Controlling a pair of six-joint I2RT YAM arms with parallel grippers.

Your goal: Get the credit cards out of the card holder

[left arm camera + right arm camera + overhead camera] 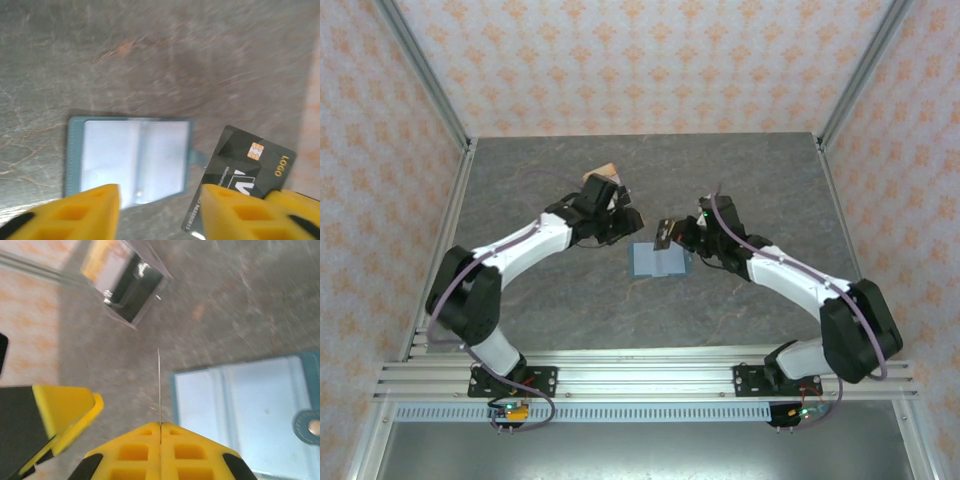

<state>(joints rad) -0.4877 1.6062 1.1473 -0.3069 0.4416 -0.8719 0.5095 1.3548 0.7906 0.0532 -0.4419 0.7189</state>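
Just over the card holder (658, 262), my right fingers (135, 450) pinch a dark credit card (250, 165); my left fingers (90, 210) stand half open, gripping nothing. I judge this card freed: next, hand it over to my left fingers. The holder lies open on the table (750, 180), long axis crosswise, tab (198, 159) to my right.

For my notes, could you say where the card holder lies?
Top view: the card holder lies open on the table, below the right gripper, right of the left gripper.
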